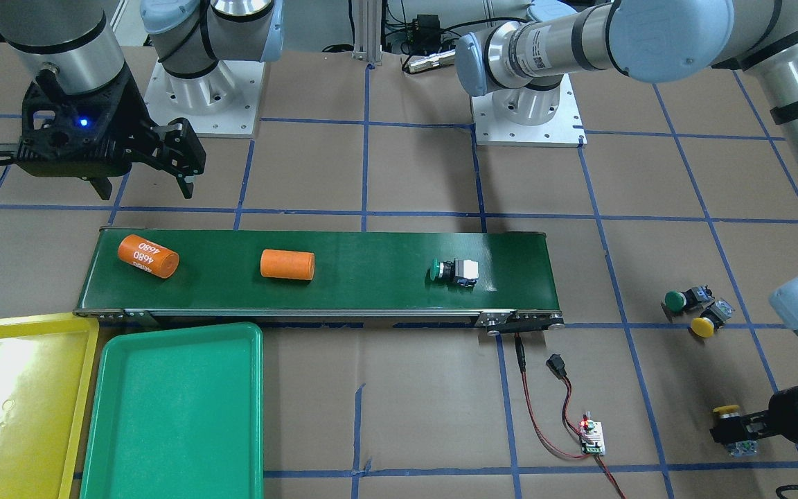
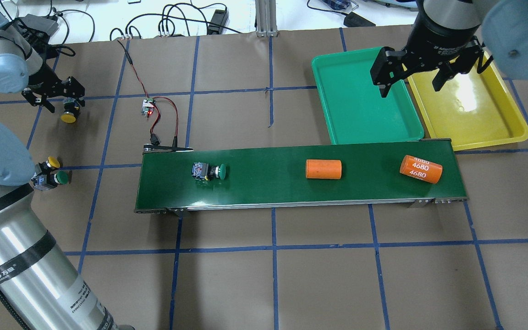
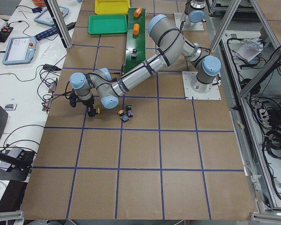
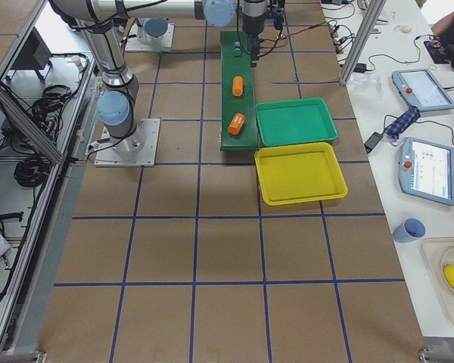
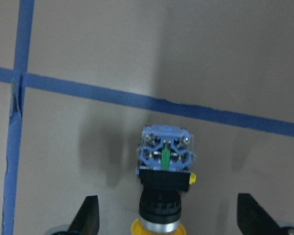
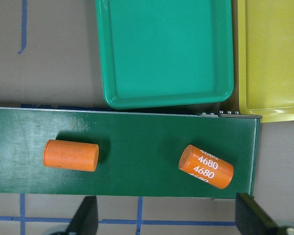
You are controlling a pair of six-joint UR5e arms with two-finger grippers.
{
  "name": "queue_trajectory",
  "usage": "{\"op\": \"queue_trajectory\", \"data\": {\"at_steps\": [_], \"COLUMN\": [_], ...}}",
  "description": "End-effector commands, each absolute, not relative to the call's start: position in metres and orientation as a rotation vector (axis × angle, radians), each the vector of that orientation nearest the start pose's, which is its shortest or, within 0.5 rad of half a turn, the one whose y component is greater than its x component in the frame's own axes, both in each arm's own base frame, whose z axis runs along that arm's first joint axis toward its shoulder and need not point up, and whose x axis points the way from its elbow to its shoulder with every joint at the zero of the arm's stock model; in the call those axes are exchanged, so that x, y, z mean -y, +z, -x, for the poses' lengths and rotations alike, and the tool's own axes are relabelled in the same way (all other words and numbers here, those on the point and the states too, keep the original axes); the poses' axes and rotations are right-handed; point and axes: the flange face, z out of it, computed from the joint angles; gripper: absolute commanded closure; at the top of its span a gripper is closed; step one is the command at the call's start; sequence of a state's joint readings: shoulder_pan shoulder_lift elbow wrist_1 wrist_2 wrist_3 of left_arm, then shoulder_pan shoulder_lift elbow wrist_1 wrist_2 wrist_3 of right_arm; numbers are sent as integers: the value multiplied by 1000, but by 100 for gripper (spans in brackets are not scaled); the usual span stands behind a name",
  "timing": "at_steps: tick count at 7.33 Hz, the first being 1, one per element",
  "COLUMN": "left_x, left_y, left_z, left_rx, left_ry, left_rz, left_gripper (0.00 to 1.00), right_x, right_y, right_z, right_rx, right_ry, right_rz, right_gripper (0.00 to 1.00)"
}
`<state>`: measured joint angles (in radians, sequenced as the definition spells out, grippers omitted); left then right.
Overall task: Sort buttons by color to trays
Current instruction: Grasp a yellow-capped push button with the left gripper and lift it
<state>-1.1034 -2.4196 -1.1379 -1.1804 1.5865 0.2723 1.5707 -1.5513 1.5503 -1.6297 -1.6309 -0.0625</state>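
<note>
Left hand [image 5: 167,208] spread wide, yellow button [image 5: 165,161] between its fingers [image 5: 88,218], untouched

Green button [image 2: 210,171] lay on belt [image 2: 268,192]; second green button [image 2: 61,177], yellow button [image 2: 52,162] paired left; other yellow button [image 2: 68,116] farther. Green tray [image 2: 360,110], yellow tray [image 2: 479,119] far right.

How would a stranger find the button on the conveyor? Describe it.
Find the long green conveyor belt. Near its end away from the trays lies a green-capped button. Its only belt neighbours are two orange cylinders.
</note>
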Motion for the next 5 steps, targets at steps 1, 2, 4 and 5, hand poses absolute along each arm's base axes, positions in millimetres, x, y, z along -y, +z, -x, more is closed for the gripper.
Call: {"op": "queue_trajectory", "data": {"at_steps": [1,2,4,5], "left_x": [752,753,755,755], "left_y": [172,170,176,188], "left_z": [-231,-231,-221,-221], "left_rx": [-3125,-3128,-3136,-3132], "left_ry": [70,81,70,54], "left_rz": [302,305,289,294], "left_gripper": [39,62,95,95], "right_x": [502,504,514,511], "right_y": [489,491,482,468], "right_z": [-122,-123,-121,-122], "right_rx": [-3250,-3246,-3252,-3248], "right_ry": [-97,-132,-247,-212], "right_rz": [89,87,73,73], "right_gripper": [0,0,0,0]}}
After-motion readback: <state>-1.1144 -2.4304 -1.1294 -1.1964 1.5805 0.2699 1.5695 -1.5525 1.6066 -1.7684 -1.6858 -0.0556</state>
